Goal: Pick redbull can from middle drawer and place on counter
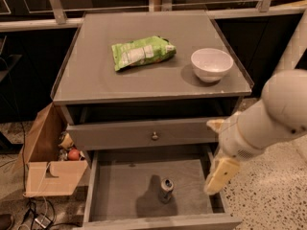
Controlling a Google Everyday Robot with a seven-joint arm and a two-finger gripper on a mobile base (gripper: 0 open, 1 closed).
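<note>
Redbull can (pixel 166 188) upright on middle drawer (pixel 120 188) floor, just right of centre, untouched | drawer pulled out | claw (pixel 211 157) wide, holding nothing, over drawer's right wall, right of can and apart from it | bench (pixel 91 78) above carries green bag (pixel 142 51), white bowl (pixel 211 63)

No text I can read anywhere on my feed.

The green snack bag (pixel 143 52) near the middle of the counter (pixel 91 80) carries a pale printed panel, but I can't make out a word on it. The redbull can (pixel 166 188), upright in the middle drawer (pixel 120 190), shows me mostly its top, with no brand legible. The jaws hang spread apart at 3 o'clock of the can, over the drawer's right wall, with no marking I can read.
</note>
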